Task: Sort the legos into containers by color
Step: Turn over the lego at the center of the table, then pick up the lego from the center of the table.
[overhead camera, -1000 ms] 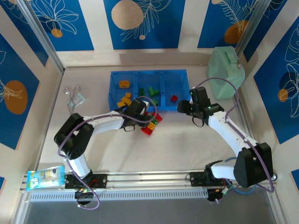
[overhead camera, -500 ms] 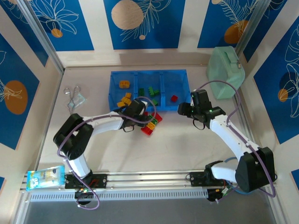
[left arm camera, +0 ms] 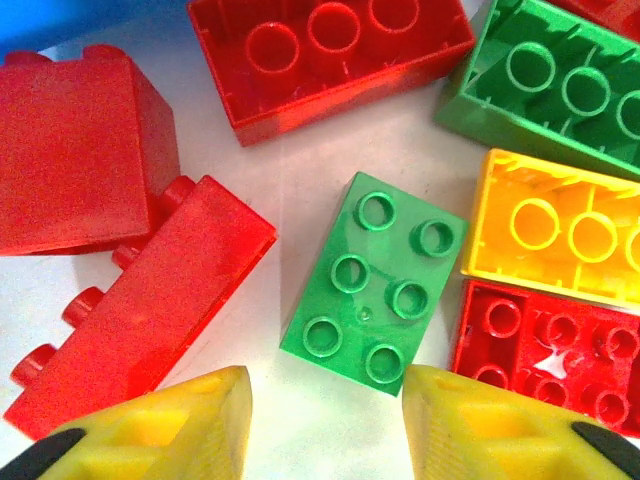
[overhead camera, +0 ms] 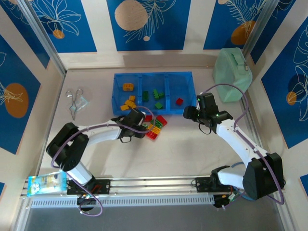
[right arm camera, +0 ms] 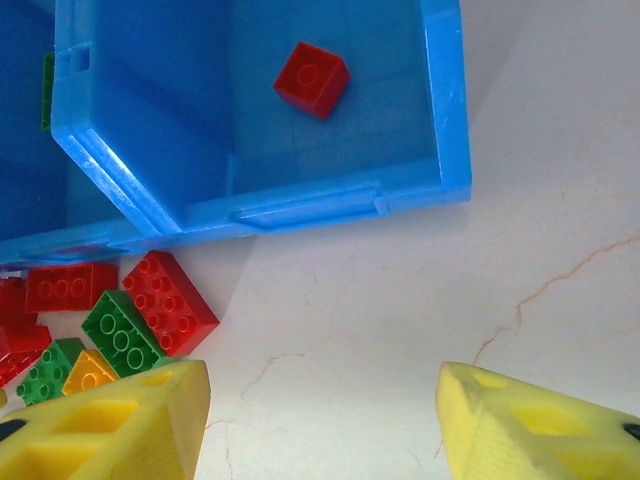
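The blue tray holds yellow-orange bricks in its left compartment, green bricks in the middle and one red brick on the right. A mixed pile of legos lies on the table just in front of it. My left gripper is open at the pile's left edge. Just ahead of its spread fingertips lies a green brick, studs up and untouched, with red bricks and a yellow one around it. My right gripper is open and empty by the tray's right front corner.
A mint green case stands at the back right, close to the right arm. Scissors lie left of the tray. A small packet sits at the near left by the rail. Bare table stretches in front of the pile.
My left gripper has drawn back from the tray's front edge toward the near left, its elbow swinging left. The right gripper held still.
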Controlling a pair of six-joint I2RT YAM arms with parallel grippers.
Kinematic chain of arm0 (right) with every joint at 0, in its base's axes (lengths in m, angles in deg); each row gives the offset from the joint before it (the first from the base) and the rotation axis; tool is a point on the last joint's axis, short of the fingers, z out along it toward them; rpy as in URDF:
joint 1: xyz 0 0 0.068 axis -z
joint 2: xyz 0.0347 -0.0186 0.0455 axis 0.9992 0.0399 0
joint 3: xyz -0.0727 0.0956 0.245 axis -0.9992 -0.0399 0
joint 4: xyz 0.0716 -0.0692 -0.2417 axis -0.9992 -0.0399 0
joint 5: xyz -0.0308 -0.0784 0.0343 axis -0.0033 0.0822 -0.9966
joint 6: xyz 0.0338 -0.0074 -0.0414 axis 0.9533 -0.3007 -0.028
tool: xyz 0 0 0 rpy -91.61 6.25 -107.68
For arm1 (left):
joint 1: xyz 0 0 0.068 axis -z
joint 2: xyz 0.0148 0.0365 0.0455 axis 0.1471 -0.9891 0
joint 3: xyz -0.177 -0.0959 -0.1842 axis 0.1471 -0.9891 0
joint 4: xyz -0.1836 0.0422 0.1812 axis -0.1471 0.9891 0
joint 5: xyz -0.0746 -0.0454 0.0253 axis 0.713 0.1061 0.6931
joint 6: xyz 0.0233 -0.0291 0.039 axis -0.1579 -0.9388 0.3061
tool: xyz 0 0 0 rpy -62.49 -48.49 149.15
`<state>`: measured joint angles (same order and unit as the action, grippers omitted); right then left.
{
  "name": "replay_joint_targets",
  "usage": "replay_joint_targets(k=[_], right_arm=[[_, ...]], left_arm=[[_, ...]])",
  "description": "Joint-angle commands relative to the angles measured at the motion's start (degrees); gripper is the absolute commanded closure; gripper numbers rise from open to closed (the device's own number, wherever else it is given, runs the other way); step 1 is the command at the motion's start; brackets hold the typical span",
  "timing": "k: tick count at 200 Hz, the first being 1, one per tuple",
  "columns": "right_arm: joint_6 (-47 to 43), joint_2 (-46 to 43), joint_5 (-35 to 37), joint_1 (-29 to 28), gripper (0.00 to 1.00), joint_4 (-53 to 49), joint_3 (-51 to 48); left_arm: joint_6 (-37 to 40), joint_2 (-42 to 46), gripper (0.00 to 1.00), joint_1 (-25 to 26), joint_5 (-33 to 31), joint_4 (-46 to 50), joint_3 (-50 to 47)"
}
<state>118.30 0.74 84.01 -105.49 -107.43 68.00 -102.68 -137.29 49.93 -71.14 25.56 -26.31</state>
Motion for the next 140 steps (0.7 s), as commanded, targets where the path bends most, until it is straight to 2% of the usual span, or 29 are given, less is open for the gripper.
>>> replay_joint_targets(k=[1, 72, 140], right_arm=[[0.99, -0.22, -1.33, -0.48, 0.38, 0.28, 0.51], [0.84, -0.61, -0.26, -0.76, 0.39, -0.24, -0.16], [1.01, -0.70, -0.36, -0.34, 0.39, 0.16, -1.14]], left_arm=[[0.45, 0.96, 0.55, -0.34, -0.16, 1.35, 0.57], [3.08, -4.52, 0.51, -0.35, 1.20, 2.17, 6.96], [3.08, -6.38, 0.52, -0.43, 1.51, 1.70, 5.47]])
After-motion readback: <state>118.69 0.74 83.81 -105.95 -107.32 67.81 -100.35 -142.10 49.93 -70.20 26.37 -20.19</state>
